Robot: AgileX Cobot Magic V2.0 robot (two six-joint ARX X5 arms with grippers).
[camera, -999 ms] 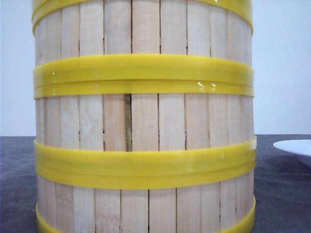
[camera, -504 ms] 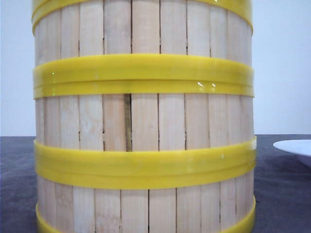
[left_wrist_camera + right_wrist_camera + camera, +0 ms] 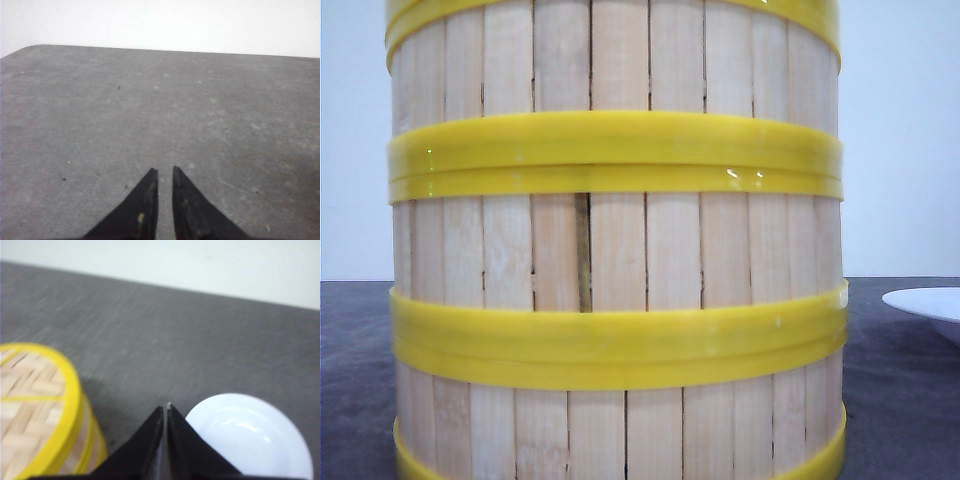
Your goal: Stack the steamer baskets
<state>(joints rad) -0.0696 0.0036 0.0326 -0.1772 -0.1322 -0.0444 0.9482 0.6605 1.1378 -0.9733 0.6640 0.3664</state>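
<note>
The steamer baskets (image 3: 615, 250) stand stacked in one column that fills most of the front view; pale wooden slats show between thick yellow bands. From the right wrist view the stack (image 3: 82, 440) shows from above, with a woven, yellow-rimmed top. My right gripper (image 3: 166, 407) hangs shut and empty over the table, between the stack and a white plate, touching neither. My left gripper (image 3: 165, 170) is shut with only a thin slit between its fingers, holding nothing, over bare grey table away from the stack.
A white plate (image 3: 250, 440) lies on the grey table (image 3: 150, 100) to the right of the stack; its rim (image 3: 925, 303) shows at the right edge of the front view. A white wall stands behind the table.
</note>
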